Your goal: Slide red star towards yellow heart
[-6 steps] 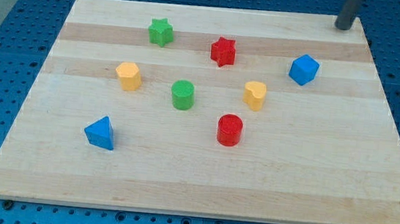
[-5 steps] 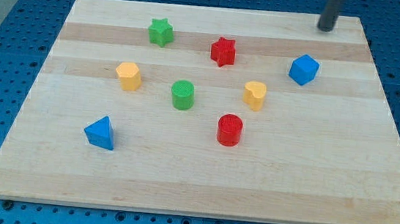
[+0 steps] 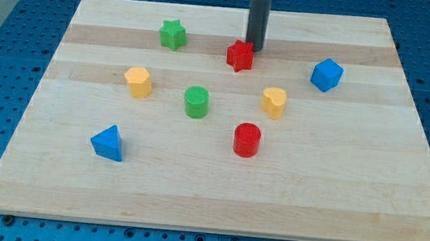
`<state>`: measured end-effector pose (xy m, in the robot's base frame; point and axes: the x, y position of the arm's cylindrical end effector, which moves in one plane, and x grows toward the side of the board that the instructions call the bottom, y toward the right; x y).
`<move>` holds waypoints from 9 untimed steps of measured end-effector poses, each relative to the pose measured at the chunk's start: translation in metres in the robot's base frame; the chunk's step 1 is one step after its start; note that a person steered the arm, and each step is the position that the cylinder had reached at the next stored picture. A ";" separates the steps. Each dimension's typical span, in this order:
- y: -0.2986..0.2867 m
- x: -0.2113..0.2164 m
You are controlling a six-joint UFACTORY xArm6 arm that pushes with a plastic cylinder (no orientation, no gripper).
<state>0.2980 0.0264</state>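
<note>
The red star [image 3: 239,56] lies on the wooden board [image 3: 335,187] in the upper middle. The yellow heart [image 3: 274,102] lies below it and a little to the view's right. My tip [image 3: 254,47] stands right behind the star, at its upper right edge, touching or nearly touching it. The dark rod rises straight from there out of the view's top.
A green star [image 3: 173,34] is at the upper left, a blue cube [image 3: 326,74] at the right, a yellow hexagonal block [image 3: 137,81] at the left, a green cylinder [image 3: 196,102] in the middle, a red cylinder [image 3: 247,139] below the heart, and a blue triangle [image 3: 108,143] at the lower left.
My tip has moved from the board's upper right corner leftward to just behind the red star. No block has visibly moved.
</note>
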 end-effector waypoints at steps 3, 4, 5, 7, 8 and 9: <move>-0.050 0.028; -0.060 0.034; -0.067 0.034; -0.064 0.035; -0.049 0.048; -0.027 0.059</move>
<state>0.3566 -0.0011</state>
